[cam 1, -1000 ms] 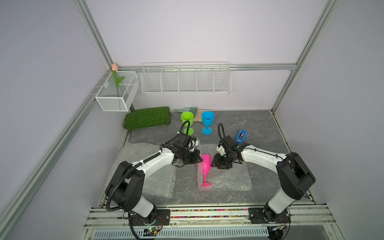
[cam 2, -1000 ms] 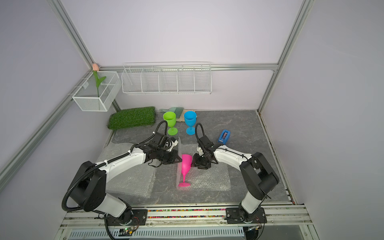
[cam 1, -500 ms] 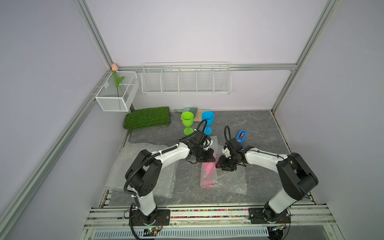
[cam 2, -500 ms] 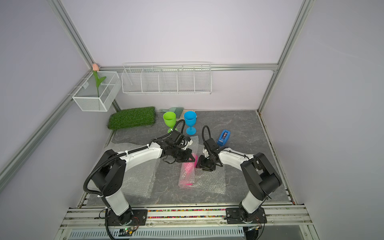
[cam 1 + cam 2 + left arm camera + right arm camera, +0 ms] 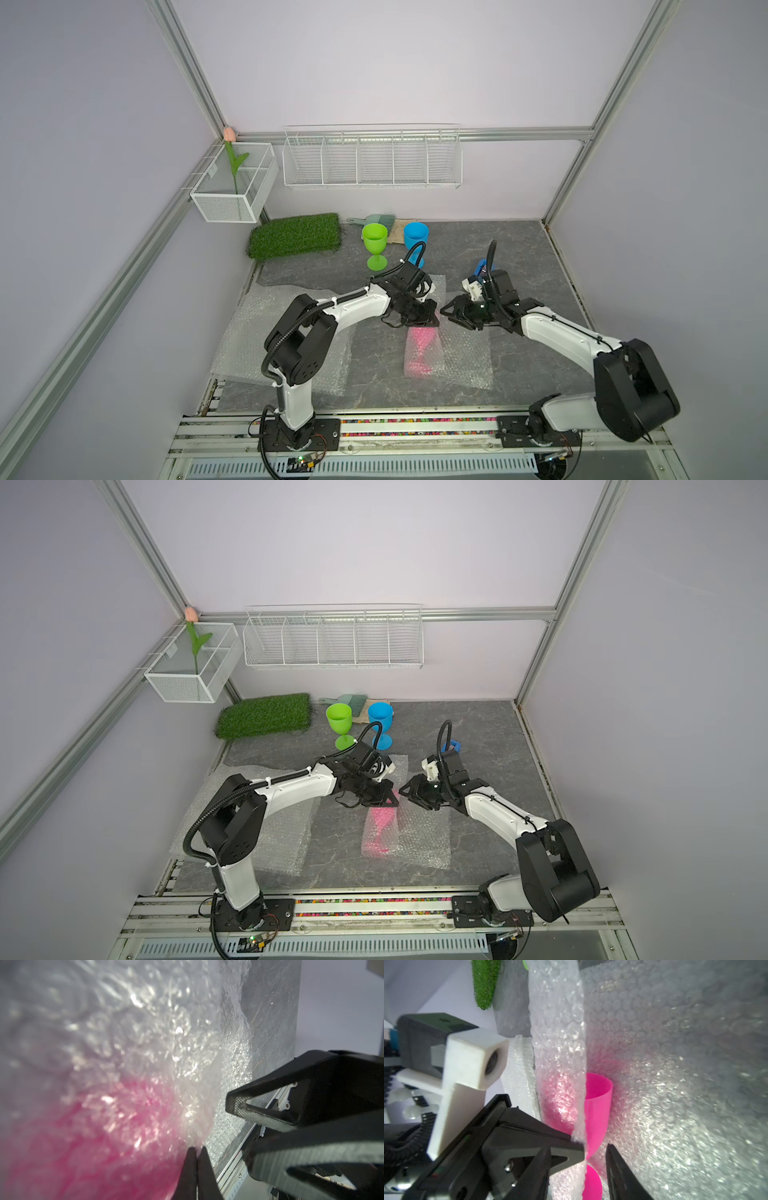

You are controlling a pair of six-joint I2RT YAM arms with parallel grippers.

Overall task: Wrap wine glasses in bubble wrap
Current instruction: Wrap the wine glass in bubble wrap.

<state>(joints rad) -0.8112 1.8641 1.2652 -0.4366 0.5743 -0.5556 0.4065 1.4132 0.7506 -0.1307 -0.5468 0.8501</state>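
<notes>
My left fingers (image 5: 195, 1169) pinch the bubble wrap (image 5: 461, 353) over the pink glass (image 5: 598, 1105), right fingers (image 5: 620, 1172) apart; green glass (image 5: 375, 239), blue glass (image 5: 415, 237) unwrapped.

Desk (image 5: 478, 245): dark grey, stone-like pattern.
Far left part of desk: green turf mat (image 5: 296, 234), lying flat.
Near it, by back wall: teal hand brush with dustpan (image 5: 374, 219). It lies next to flat beige piece (image 5: 400, 230), material unclear.
Right of middle: small blue tape dispenser (image 5: 481, 266), mostly hidden.
Back wall: white wire rack (image 5: 372, 166), five compartments.
Left wall: white mesh box (image 5: 232, 199). Artificial tulip (image 5: 229, 134) stands upright in it, pink bud above rim.
Front edge: metal rail (image 5: 415, 421) with colourful strip.
</notes>
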